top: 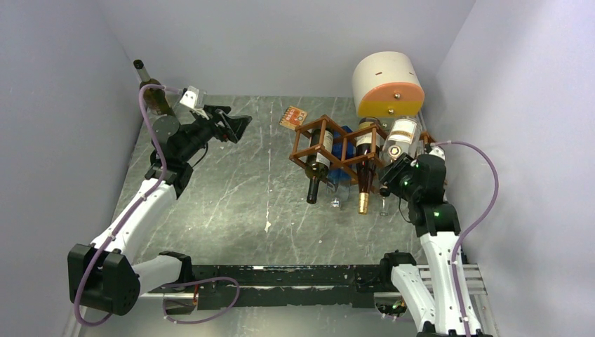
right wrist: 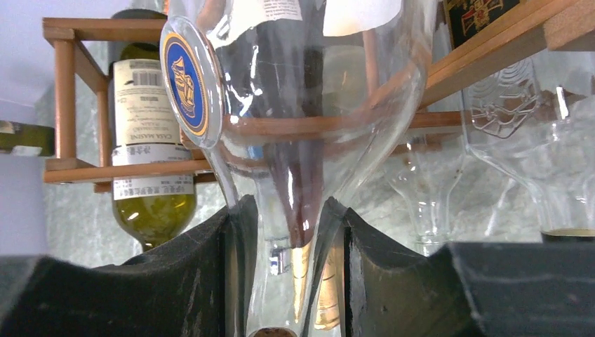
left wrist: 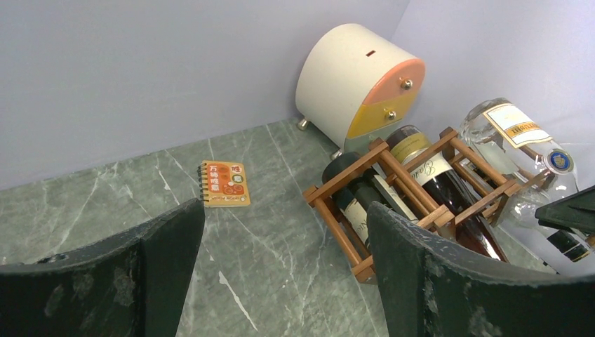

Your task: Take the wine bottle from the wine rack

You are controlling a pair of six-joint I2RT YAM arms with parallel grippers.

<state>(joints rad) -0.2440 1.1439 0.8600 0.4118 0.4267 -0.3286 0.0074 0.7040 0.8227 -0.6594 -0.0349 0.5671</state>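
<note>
One wine bottle (right wrist: 316, 98), right tool (right wrist: 288, 274) clamping neck

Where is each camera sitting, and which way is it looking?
Top external: above, behind the arm bases, looking down at the table; shows left gripper and right gripper.
Left wrist: on the left arm, facing the wine rack; its open fingers show.
Right wrist: on the right arm, facing the clear bottle; its fingers pinch the neck.
Shared: all see the wine rack.
</note>
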